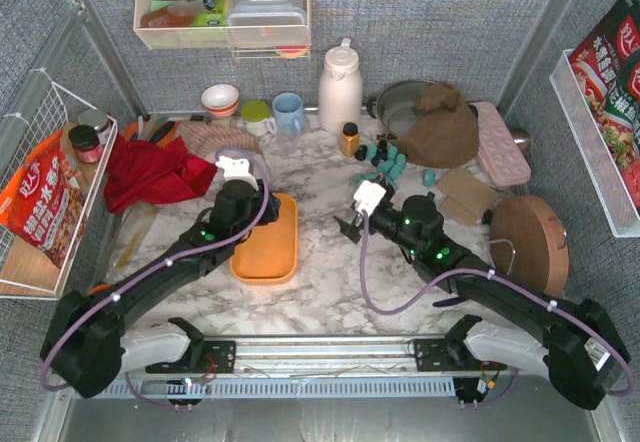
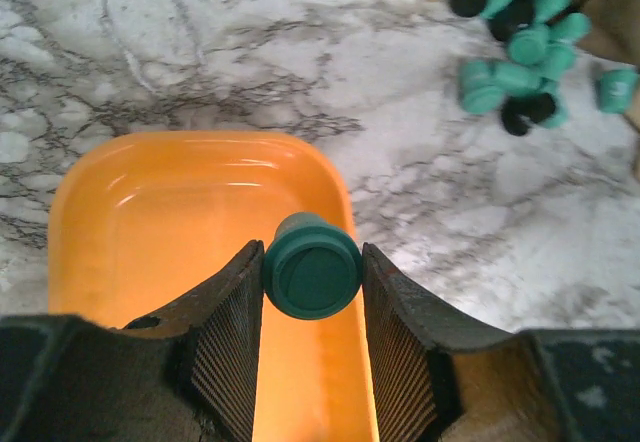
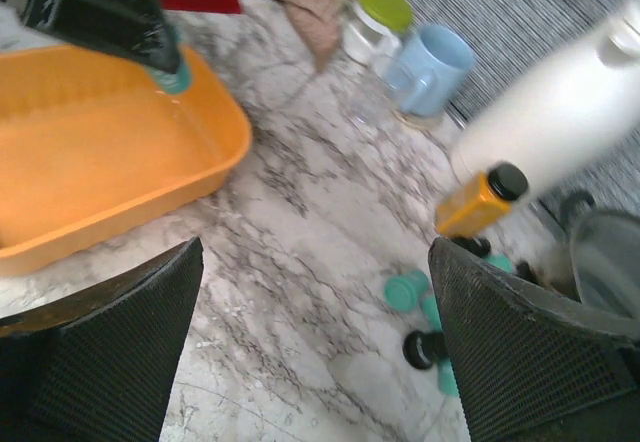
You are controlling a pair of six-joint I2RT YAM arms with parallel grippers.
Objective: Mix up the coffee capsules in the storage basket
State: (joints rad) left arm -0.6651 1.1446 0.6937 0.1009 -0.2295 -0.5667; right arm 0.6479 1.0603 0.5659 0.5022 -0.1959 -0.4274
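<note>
Left gripper [image 2: 311, 254] clamped on a teal capsule [image 2: 312, 282] over the basket's [image 2: 150, 202] far end; right gripper [image 3: 315, 262] spread apart above the table [image 1: 320, 282]; capsule pile [image 1: 388, 159] far right of the basket.

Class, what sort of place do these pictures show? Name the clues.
Probably a mock kitchen counter inside a robot test cell: a marble-pattern worktop, a white thermos jug and blue mug, enclosed by grey fabric walls.

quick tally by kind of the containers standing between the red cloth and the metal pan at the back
bowl: 1
blue mug: 1
green-lidded jar: 1
white jug: 1
amber bottle: 1
clear glass cup: 1
total: 6
</note>
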